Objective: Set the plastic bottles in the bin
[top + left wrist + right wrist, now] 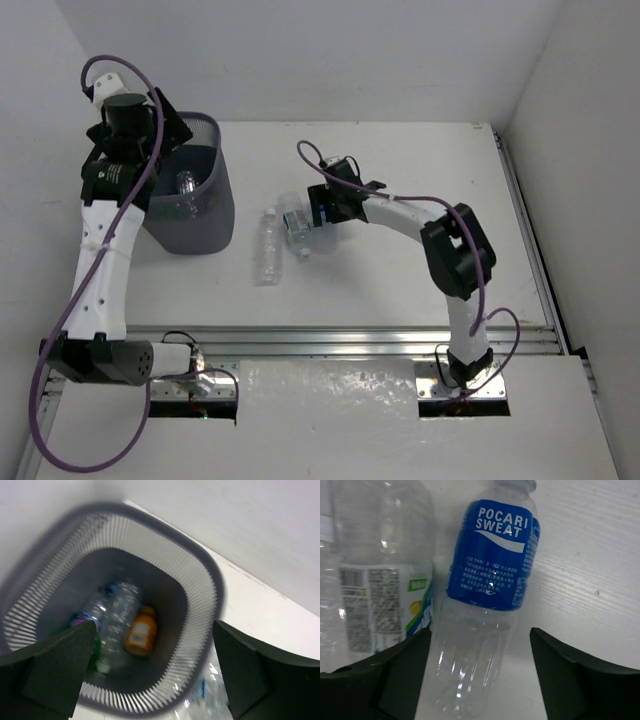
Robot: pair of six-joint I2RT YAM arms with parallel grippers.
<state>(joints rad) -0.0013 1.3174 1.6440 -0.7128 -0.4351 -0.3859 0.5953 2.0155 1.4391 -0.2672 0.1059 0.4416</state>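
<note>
The dark grey mesh bin point(205, 225) stands at the back left. My left gripper point(168, 135) hangs over its rim, open and empty point(155, 672). In the left wrist view the bin point(200, 605) holds an orange bottle point(141, 636), clear bottles point(117, 612) and a green one point(95, 652). My right gripper point(316, 212) is open, low over the table, its fingers either side of a clear bottle with a blue label point(490, 565) point(296, 224). A clear bottle with a white and green label point(385, 580) lies just left of it. Another clear bottle point(267, 245) lies nearer the bin.
White walls close in at the back and both sides. A metal rail point(350, 340) runs along the table's near edge. The bottles on the table show blurred beside the bin's outer wall in the left wrist view point(215, 695).
</note>
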